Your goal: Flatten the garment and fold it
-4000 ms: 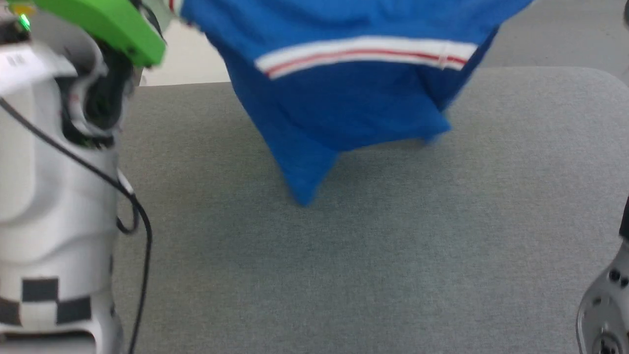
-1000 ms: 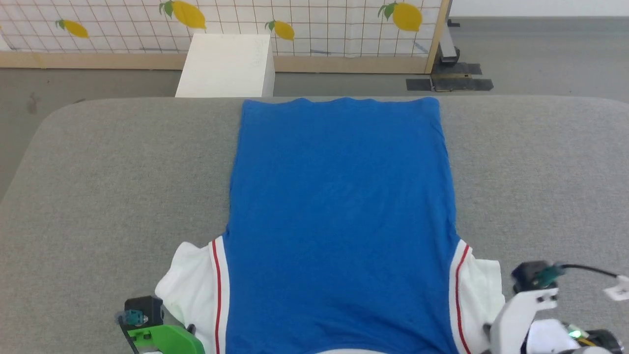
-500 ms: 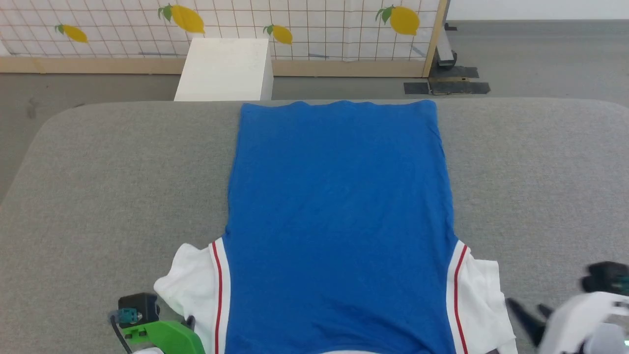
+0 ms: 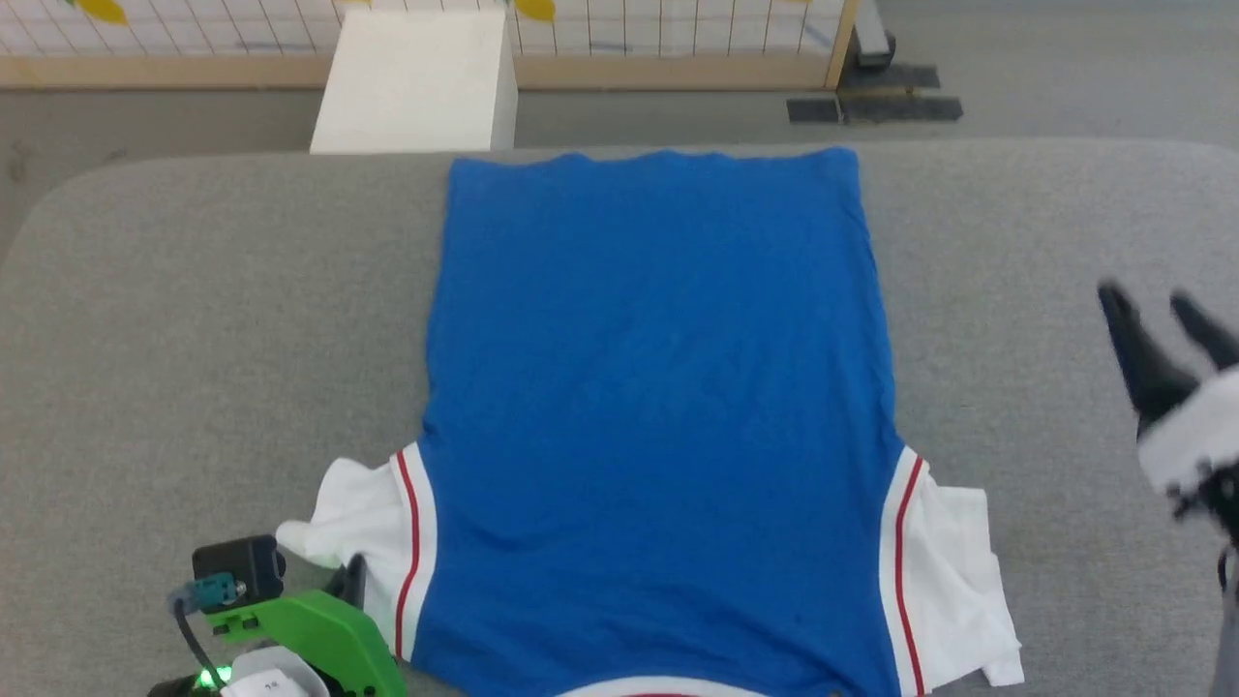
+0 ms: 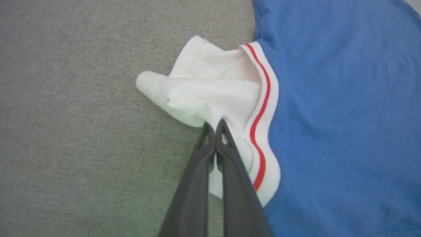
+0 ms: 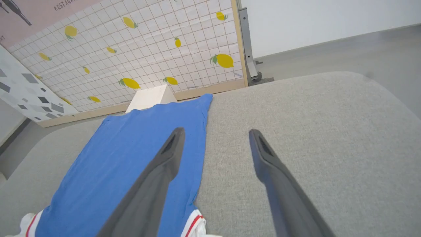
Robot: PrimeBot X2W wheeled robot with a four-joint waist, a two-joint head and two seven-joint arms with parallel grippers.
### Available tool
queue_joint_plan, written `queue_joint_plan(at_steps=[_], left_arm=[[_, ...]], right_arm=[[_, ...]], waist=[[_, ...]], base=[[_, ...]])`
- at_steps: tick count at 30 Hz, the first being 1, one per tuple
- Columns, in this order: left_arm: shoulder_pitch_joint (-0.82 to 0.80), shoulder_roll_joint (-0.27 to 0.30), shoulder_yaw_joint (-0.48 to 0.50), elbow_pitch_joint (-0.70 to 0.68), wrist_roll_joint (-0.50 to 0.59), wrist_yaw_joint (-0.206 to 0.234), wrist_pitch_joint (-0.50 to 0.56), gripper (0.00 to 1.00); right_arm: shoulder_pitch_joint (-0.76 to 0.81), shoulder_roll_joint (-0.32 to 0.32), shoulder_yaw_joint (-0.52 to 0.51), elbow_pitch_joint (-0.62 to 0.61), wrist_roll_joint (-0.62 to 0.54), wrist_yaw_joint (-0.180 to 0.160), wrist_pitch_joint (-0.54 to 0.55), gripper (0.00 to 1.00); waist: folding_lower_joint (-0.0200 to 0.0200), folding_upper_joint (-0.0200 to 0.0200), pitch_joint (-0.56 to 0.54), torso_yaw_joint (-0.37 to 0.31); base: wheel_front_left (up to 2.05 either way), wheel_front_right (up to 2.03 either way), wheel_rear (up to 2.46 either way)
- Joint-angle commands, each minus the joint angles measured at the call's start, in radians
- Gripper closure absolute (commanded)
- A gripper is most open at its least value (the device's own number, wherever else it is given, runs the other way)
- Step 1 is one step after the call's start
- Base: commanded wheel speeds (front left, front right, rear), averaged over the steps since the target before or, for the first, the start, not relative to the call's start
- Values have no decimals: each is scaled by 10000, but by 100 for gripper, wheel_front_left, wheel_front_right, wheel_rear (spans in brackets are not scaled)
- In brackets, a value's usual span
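At center, a blue shirt [image 4: 658,407] lies flat on a gray table [image 4: 194,339]. Lower left, the left gripper [image 5: 214,125] pinches its white sleeve [image 5: 210,95]; far right, the right gripper [image 4: 1147,298] is spread and empty.

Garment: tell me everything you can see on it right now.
The garment is a royal-blue, soft-looking jersey shirt with white sleeves and red-and-white striped trim at the armholes. It lies spread flat on the grey table, plain blue side up, with the hem far from the robot and the sleeves near it. The right sleeve lies fairly flat. The left sleeve is bunched and pinched by the shut left end effector. The right end effector is open and clear of the garment.
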Motion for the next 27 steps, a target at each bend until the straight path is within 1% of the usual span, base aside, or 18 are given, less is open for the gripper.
queue_joint_plan(at_steps=[1,3,5,7,10,15,17,21,25,27], left_arm=[[115,9,6,-192,-37,62,-66,100],[106,16,-11,-623,21,133,-72,100],[53,-9,-18,-946,36,171,-94,100],[-15,-39,-37,-1286,63,211,-119,100],[-98,-78,-59,-1780,113,264,-188,100],[-232,-145,-134,-2497,202,319,-300,100],[-283,-175,-178,-2738,232,317,-355,100],[-347,-197,-240,-3093,286,330,-412,100],[-329,-191,-278,-3378,327,367,-420,100],[-294,-184,-285,-3516,348,402,-415,100]], right_arm=[[-662,-27,23,334,-86,-13,-202,0],[-1783,-376,309,1022,-493,-13,-268,0],[-2786,-467,372,1660,-610,-13,-293,0],[-3867,-742,595,2306,-967,-13,-211,0],[-5497,-924,794,3300,-1402,-13,4,0],[-7718,-1159,1088,4692,-2220,-13,556,0],[-8398,-1384,1388,5159,-2613,-13,845,0],[-9390,-1688,1621,5922,-3185,-13,1582,0],[-9932,-1912,1960,6406,-3458,-13,2492,0],[-10092,-1918,2071,6549,-3463,-13,2942,0]], waist=[[1,0,772,173],[1,0,1413,323],[1,0,1932,453],[1,0,2525,598],[1,0,3369,778],[1,0,4574,1084],[1,0,4969,1204],[1,0,5569,1446],[1,0,5978,1602],[1,0,6143,1642]], base=[[0,0,0],[0,0,0],[0,0,0],[0,0,0],[0,0,0],[0,0,0],[0,0,0],[0,0,0],[0,0,0],[0,0,0]])
